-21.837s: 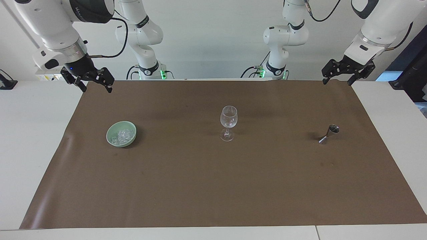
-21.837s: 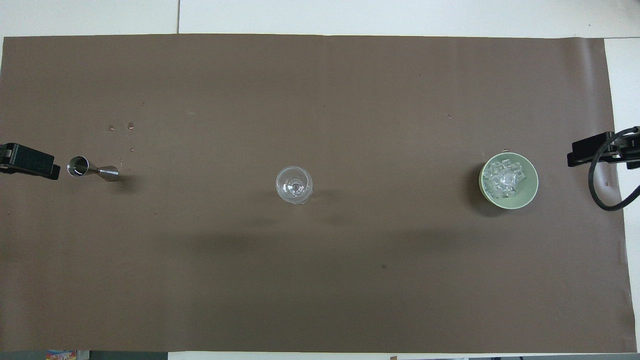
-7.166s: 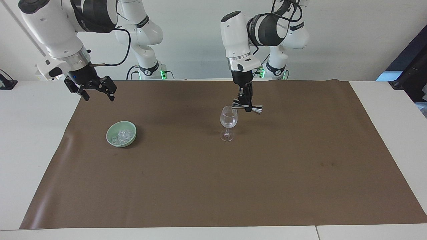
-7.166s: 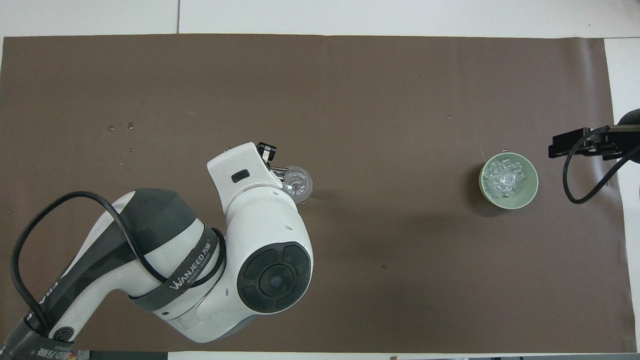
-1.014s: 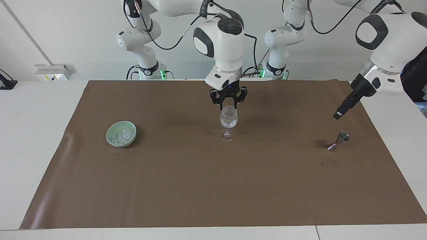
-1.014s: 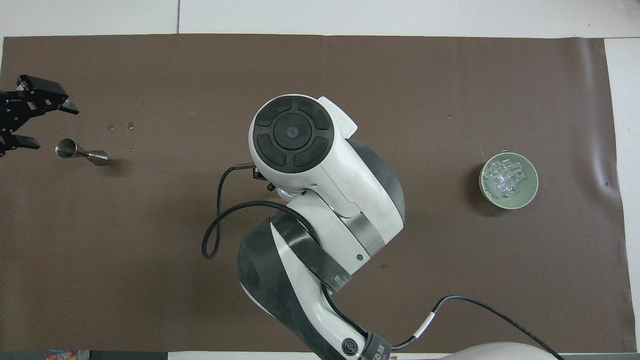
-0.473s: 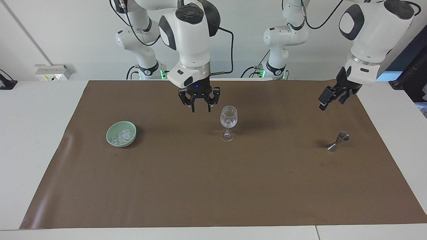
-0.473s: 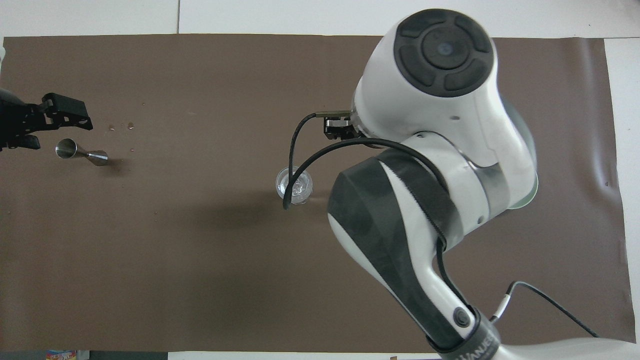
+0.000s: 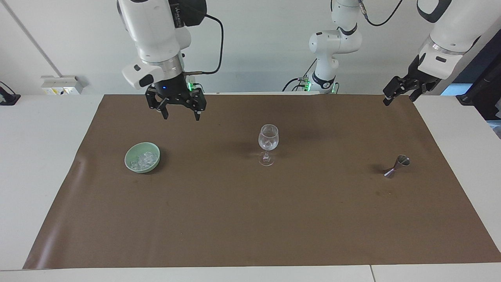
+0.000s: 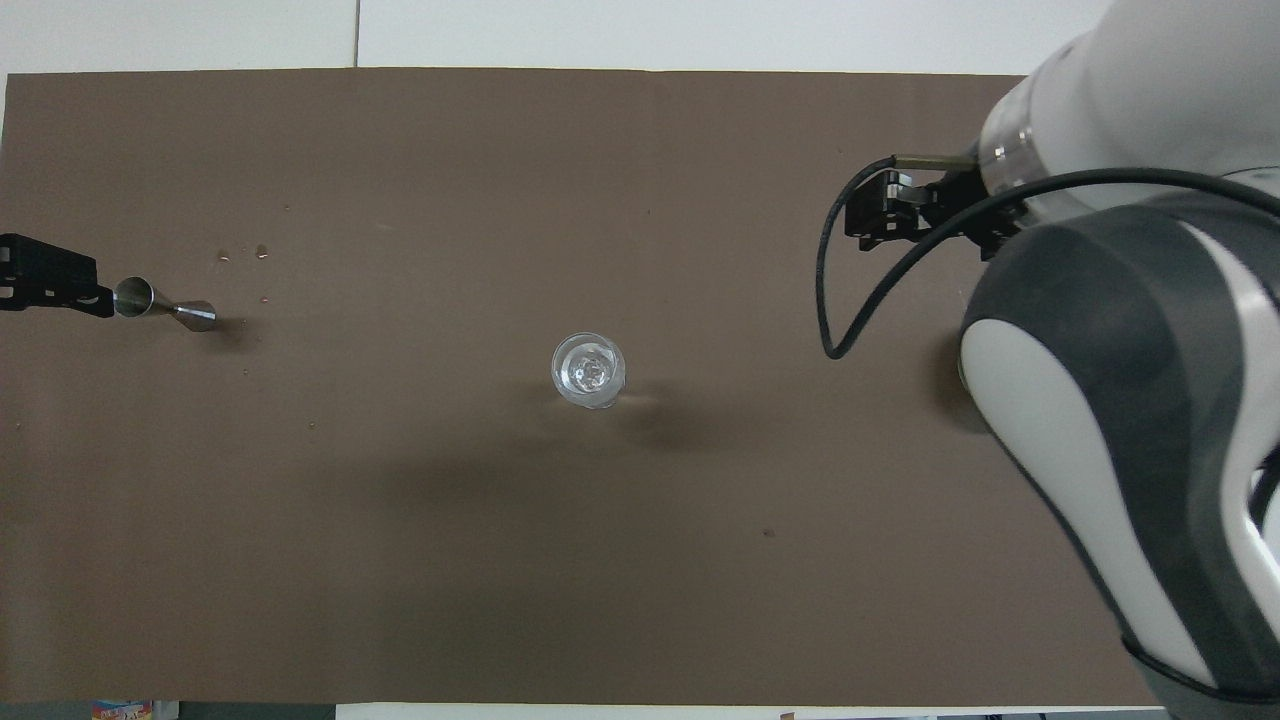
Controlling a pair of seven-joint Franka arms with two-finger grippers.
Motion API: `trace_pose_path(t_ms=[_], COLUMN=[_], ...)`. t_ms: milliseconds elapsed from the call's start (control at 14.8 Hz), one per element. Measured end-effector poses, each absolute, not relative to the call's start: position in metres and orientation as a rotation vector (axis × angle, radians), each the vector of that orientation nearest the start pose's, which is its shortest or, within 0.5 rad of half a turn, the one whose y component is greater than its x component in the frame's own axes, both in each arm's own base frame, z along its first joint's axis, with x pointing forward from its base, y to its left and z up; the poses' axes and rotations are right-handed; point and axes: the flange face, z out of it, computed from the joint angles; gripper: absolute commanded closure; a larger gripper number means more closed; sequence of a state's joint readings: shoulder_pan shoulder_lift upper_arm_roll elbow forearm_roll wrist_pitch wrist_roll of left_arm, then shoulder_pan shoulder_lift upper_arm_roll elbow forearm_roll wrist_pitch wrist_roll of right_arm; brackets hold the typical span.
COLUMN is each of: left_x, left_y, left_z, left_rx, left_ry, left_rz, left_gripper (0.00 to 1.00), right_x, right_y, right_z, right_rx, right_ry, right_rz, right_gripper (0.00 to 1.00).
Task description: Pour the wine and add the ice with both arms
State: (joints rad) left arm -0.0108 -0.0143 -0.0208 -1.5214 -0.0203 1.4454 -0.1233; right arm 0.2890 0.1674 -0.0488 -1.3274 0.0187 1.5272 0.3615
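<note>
**Ice bowl sits below and off to one side of my right fingers**

While I read the facing view from its left edge across, I come first to the pale green bowl [image 9: 142,157] with the ice [image 9: 144,158] heaped inside it, resting on the counter [image 9: 250,219] toward the right arm's end. Up in the air, the right gripper [image 9: 178,112] points down with its fingers spread wide and nothing between them; it hangs over bare brown paper farther from the robots than the bowl and a little toward the wine glass [image 9: 268,144]. So if more ice is wanted, I judge this is the arm for it, and the bowl lies down and out from those fingers. The glass stands upright mid-counter with something clear in its bowl. Next is the steel jigger [image 9: 396,166], upright on the paper. The left gripper [image 9: 399,95] waits over the counter's robot-side corner; its fingers are open.
</note>
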Motion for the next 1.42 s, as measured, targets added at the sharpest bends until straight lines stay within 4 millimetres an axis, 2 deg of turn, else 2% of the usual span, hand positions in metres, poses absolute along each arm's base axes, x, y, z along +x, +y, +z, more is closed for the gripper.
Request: trace_pose_path(t_ms=[203, 338, 473, 744, 879, 1082, 1420], left_x=[0.534, 0.533, 0.533, 0.532, 0.532, 0.532, 0.532], left_y=[-0.023, -0.026, -0.026, -0.026, -0.026, -0.025, -0.023], left_z=[0.642, 0.64, 0.639, 0.634, 0.634, 0.634, 0.634], left_rx=[-3.151, -3.15, -3.149, -3.148, -3.148, -3.148, -3.148], left_ry=[-0.089, -0.078, -0.077, -0.076, -0.076, -0.078, -0.083], left_rz=[0.144, 0.155, 0.162, 0.18, 0.18, 0.179, 0.179], left_gripper=[0.0, 0.0, 0.0, 0.0, 0.0, 0.0, 0.0], right_x=[0.577, 0.571, 0.565, 0.549, 0.538, 0.531, 0.537], right_y=[0.085, 0.051, 0.025, -0.017, -0.038, -0.055, -0.048], right_z=[0.653, 0.661, 0.663, 0.654, 0.65, 0.637, 0.634], right_rx=[-3.126, -3.127, -3.126, -3.123, -3.118, -3.114, -3.156], right_ry=[0.174, 0.172, 0.172, 0.115, 0.134, 0.165, 0.136], right_rz=[0.007, 0.033, 0.053, 0.103, 0.068, 0.037, 0.007], right_gripper=[0.0, 0.0, 0.0, 0.0, 0.0, 0.0, 0.0])
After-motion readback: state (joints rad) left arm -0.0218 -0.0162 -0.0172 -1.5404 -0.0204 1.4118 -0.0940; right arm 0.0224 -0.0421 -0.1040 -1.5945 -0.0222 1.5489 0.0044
